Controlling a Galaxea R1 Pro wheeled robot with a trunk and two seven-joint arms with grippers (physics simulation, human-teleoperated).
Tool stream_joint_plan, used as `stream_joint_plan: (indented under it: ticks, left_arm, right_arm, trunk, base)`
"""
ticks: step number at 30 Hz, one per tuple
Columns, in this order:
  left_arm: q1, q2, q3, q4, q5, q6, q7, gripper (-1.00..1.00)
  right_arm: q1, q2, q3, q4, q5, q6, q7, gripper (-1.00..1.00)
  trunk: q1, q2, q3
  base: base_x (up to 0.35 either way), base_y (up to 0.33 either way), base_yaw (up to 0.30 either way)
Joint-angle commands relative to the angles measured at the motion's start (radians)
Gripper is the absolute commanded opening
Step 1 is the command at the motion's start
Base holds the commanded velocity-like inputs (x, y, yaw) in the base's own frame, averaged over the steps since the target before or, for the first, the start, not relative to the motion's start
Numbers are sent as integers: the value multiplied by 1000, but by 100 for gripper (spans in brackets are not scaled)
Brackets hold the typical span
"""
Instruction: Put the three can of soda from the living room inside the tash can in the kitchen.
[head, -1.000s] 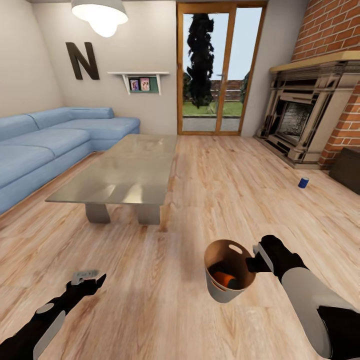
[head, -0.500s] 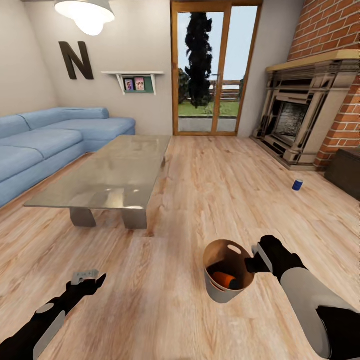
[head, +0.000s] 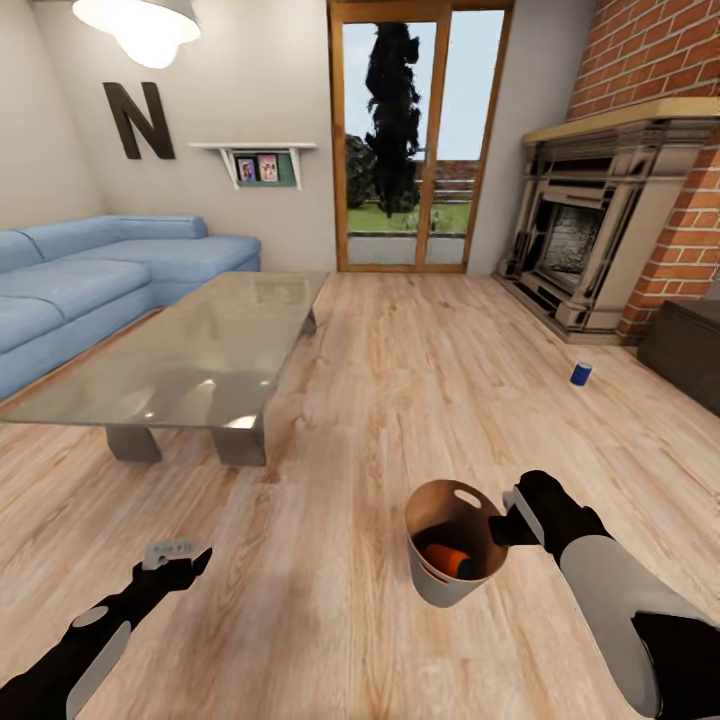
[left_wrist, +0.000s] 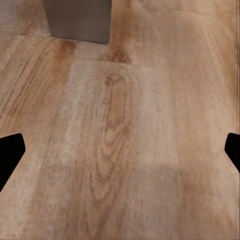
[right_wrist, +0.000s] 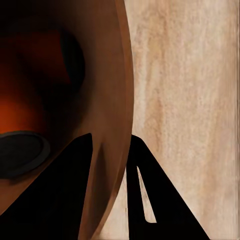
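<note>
right gripper (head: 505, 524) clamped on the trash can (head: 432, 575) rim, orange can (head: 447, 559) inside. left gripper (head: 178, 555) spread wide, holding nothing, above bare floor (head: 400, 400). blue can (head: 580, 374) upright near the fireplace (head: 590, 235), well apart from the trash can.

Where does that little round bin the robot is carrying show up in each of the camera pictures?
Head view: the bin hangs lower middle, its rim pinched by the right gripper.
Right wrist view: its brown inside looms close, rim between the fingers.
Left wrist view: not in it.
Shared landmark: the light wood floor.
</note>
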Motion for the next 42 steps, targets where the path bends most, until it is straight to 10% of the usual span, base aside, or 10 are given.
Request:
stream_joint_plan:
  ticks: [1, 21, 35, 42]
  left_arm:
    - [0, 0, 0, 0, 0, 0, 0, 100]
    - [0, -1, -1, 6, -1, 0, -1, 100]
    - [-27, -19, 0, -11, -2, 72, -10, 100]
    - [-81, -55, -59, -35, -2, 114, -7, 100]
  right_arm:
    - [-1, 0, -1, 0, -18, 1, 3, -100]
    - [-1, -1, -4, 2, -18, 0, 4, -100]
    - [61, -31, -4, -4, -6, 2, 143, -100]
    - [64, -33, -8, -5, -4, 6, 147, -100]
  trunk:
    - [0, 0, 0]
    - [0, 0, 14]
    - [0, 0, 16]
    - [0, 0, 16]
  base:
    - [114, -304, -70]
    - [123, -304, -198]
    - [214, -254, -47]
    - [301, -123, -1]
